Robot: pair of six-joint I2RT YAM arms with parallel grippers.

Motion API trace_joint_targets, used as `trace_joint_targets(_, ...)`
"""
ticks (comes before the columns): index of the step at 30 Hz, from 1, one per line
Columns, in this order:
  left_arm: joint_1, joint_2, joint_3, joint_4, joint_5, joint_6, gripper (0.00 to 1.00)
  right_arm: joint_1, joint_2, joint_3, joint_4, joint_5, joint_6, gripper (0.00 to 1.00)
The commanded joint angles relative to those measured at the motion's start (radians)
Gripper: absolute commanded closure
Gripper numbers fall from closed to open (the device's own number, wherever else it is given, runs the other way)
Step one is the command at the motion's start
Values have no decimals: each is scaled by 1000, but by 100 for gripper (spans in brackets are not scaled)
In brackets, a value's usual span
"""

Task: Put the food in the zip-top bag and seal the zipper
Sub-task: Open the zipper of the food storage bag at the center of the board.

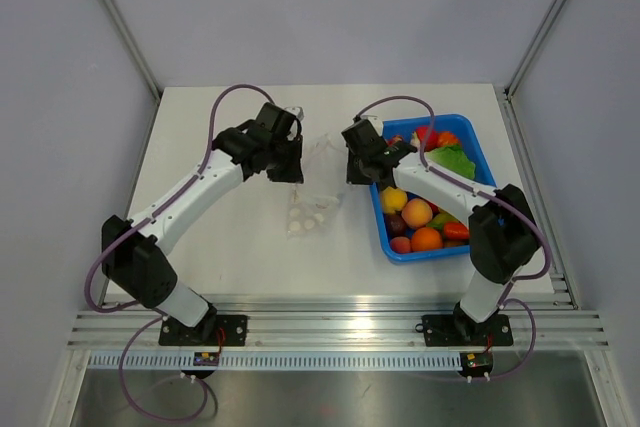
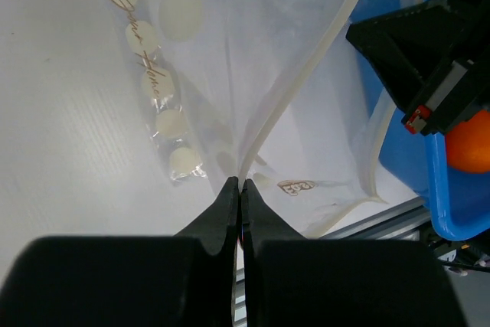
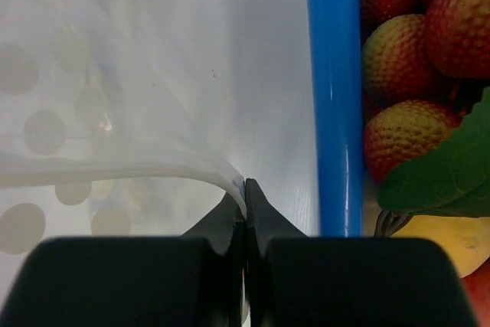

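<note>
The clear zip-top bag [image 1: 312, 209] with white dots lies between my two arms, its mouth end lifted off the table. My left gripper [image 1: 292, 173] is shut on the bag's edge strip, the zipper [image 2: 306, 74], pinched right at the tips [image 2: 242, 182]. My right gripper [image 1: 356, 175] is shut on the zipper [image 3: 115, 166] at the bag's other side, at its tips [image 3: 245, 184]. The bag [image 2: 230, 51] [image 3: 92, 74] looks empty. The food [image 1: 418, 212] sits in the blue tray: red-yellow fruits [image 3: 406, 135], a green leaf [image 3: 452, 174] and an orange [image 2: 471, 143].
The blue tray [image 1: 384, 217] stands right beside the right gripper, its rim [image 3: 333, 97] close to the fingers. In the left wrist view the right arm's black housing [image 2: 413, 44] hangs over the tray wall [image 2: 440, 189]. The table's metal rail [image 1: 320, 327] runs along the near edge.
</note>
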Motion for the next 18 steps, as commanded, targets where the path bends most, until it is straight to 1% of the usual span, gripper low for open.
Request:
trace_joint_targets(1, 2, -39, -48, 145, 79, -41, 100, -4, -59, -23, 27, 52, 21, 100)
trace_joint_targets(7, 25, -55, -86, 169, 107, -51, 100, -22, -82, -103, 36, 86, 21, 100)
trace_joint_targets(12, 55, -78, -100, 186, 124, -51, 100, -27, -90, -121, 74, 29, 24, 100)
trace_joint_targets(15, 55, -59, -120, 259, 173, -84, 100, -27, -76, -111, 102, -12, 43, 100)
trace_joint_targets(18, 54, -34, -131, 281, 159, -127, 100, -27, -67, -99, 104, -23, 57, 99)
